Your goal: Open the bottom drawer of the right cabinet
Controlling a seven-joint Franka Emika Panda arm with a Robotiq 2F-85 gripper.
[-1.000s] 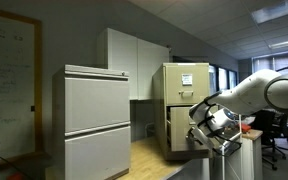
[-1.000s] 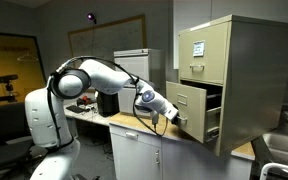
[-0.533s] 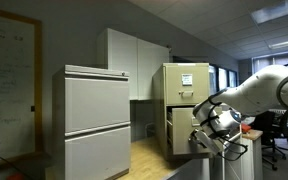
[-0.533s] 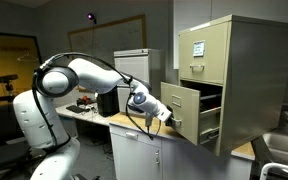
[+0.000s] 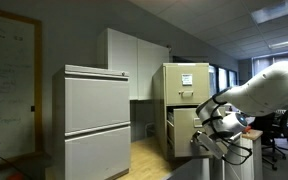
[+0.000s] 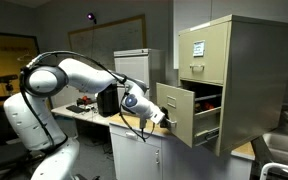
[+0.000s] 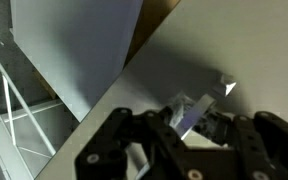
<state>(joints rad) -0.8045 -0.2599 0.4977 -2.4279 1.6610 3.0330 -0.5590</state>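
Observation:
The right cabinet (image 5: 184,85) (image 6: 239,60) is a narrow tan metal one with white paper on its top drawer. Its bottom drawer (image 5: 181,128) (image 6: 176,110) stands pulled well out, showing a dark inside. My gripper (image 6: 162,117) (image 5: 206,135) is at the drawer front, shut on the small silver handle. In the wrist view the handle (image 7: 191,112) sits between the black fingers of the gripper (image 7: 189,122), against the plain tan drawer front (image 7: 244,50).
A wide pale grey two-drawer cabinet (image 5: 96,120) stands apart from the tan one. A whiteboard (image 5: 9,80) hangs on the wall. The cabinet rests on a wooden counter (image 6: 124,125). An office chair (image 5: 274,135) stands behind the arm.
The arm has drawn back from the cabinet with the handle in its grip. The bottom drawer has slid further out.

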